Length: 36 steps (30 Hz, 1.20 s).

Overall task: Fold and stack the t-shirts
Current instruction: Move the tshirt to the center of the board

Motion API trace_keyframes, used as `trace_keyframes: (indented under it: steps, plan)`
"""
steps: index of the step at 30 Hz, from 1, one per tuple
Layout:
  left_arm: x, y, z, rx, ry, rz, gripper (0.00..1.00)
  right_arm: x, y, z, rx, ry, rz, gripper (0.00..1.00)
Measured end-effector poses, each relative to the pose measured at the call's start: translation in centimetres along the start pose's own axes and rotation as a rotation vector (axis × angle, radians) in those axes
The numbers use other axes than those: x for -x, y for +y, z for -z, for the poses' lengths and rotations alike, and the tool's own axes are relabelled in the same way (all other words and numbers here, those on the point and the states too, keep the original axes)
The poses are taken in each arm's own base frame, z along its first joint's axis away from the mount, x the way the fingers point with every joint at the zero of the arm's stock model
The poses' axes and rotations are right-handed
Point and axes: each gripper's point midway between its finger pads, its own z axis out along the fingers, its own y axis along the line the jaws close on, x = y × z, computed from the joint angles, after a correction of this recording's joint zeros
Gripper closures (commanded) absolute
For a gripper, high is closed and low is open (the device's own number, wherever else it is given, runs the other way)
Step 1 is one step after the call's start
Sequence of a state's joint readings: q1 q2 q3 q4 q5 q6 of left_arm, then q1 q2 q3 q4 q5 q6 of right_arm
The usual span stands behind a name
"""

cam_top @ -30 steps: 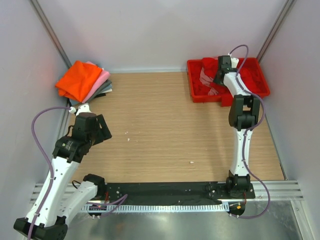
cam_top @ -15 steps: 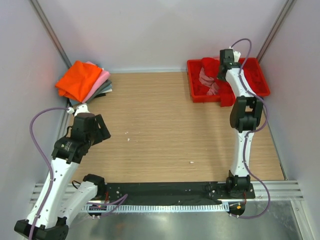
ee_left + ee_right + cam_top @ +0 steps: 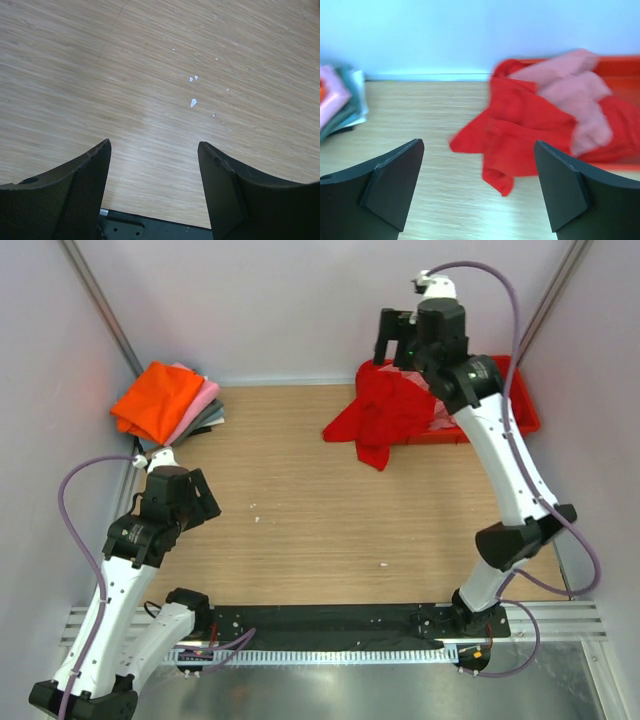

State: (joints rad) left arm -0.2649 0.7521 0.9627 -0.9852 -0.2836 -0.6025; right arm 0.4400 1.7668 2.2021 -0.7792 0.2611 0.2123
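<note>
The right arm was bent low into the rigid red plastic tray (image 3: 522, 400) at the far right of the table a second ago. It has now swung up and to the left, and the right gripper (image 3: 398, 335) hangs high near the far wall. Its jaws are spread wide and hold nothing, which the wrist view confirms.

The bright red cloth t-shirt (image 3: 380, 415) has come with that move. It was bunched inside the tray. Now it spills in a loose heap over the tray's left rim onto the wooden table (image 3: 300, 540), apart from the gripper. It looks pulled out and let go, so the next step is probably to spread it flat for folding.

The tray still holds a crumpled dusty pink cloth t-shirt (image 3: 575, 105), lying partly on top of the red one. More red cloth shows at the right, though whether that is shirt or tray floor is hard to tell.

At the far left corner sits a stack of folded t-shirts (image 3: 165, 400): orange on top, then light pink, then grey.

The left gripper (image 3: 152, 150) has not moved. It hangs over bare wood at the near left with its fingers apart and nothing between them.
</note>
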Motion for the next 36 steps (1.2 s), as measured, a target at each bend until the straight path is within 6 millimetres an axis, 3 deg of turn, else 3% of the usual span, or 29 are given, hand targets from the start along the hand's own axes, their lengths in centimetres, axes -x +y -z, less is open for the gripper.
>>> trace_keyframes:
  steps: [2, 5, 9, 11, 13, 15, 18, 20, 24, 25, 27, 28, 30, 36]
  plan:
    - [0.0, 0.0, 0.0, -0.001, 0.000, 0.000, 0.29, -0.5, -3.0, 0.8, -0.081, 0.002, -0.015, 0.02]
    - [0.0, -0.1, 0.0, -0.004, 0.002, 0.000, 0.29, -3.7, -6.5, -0.2, -0.192, 0.063, -0.027, 0.02]
    - [0.0, -0.1, 0.1, -0.006, 0.002, 0.001, 0.29, -15.3, -8.1, -4.2, -0.265, 0.338, 0.036, 0.02]
    - [0.0, -0.1, 0.1, -0.007, 0.001, 0.001, 0.29, -19.6, -8.6, -5.6, -0.295, 0.448, 0.062, 0.03]
    - [0.0, -0.1, 0.1, -0.008, -0.001, 0.002, 0.29, -22.9, -9.3, -6.7, -0.326, 0.532, 0.072, 0.03]
    - [0.0, -0.1, 0.2, -0.010, -0.004, 0.002, 0.29, -24.8, -10.2, -7.6, -0.353, 0.576, 0.059, 0.03]
    - [0.0, -0.1, 0.2, -0.011, -0.006, 0.003, 0.29, -25.9, -12.0, -8.3, -0.390, 0.595, 0.024, 0.03]
    - [0.0, -0.1, 0.2, -0.011, -0.006, 0.003, 0.29, -25.8, -13.1, -8.9, -0.407, 0.583, 0.002, 0.13]
    - [0.1, 0.0, 0.2, -0.009, -0.006, 0.006, 0.29, -26.1, -14.2, -10.3, -0.416, 0.564, -0.028, 0.41]
    - [0.1, 0.0, 0.2, -0.007, -0.007, 0.007, 0.29, -26.5, -14.2, -10.8, -0.411, 0.566, -0.029, 0.52]
    - [0.1, 0.1, 0.2, -0.005, -0.008, 0.009, 0.29, -26.3, -13.6, -11.4, -0.384, 0.554, -0.035, 0.66]
    - [0.1, 0.1, 0.2, -0.005, -0.008, 0.010, 0.29, -26.2, -13.4, -11.6, -0.374, 0.550, -0.037, 0.83]
    - [0.2, 0.2, 0.2, -0.002, -0.009, 0.012, 0.29, -26.3, -12.9, -11.9, -0.352, 0.548, -0.036, 0.98]
    - [0.3, 0.3, 0.2, 0.003, -0.014, 0.020, 0.29, -25.9, -12.5, -11.5, -0.370, 0.547, -0.013, 0.99]
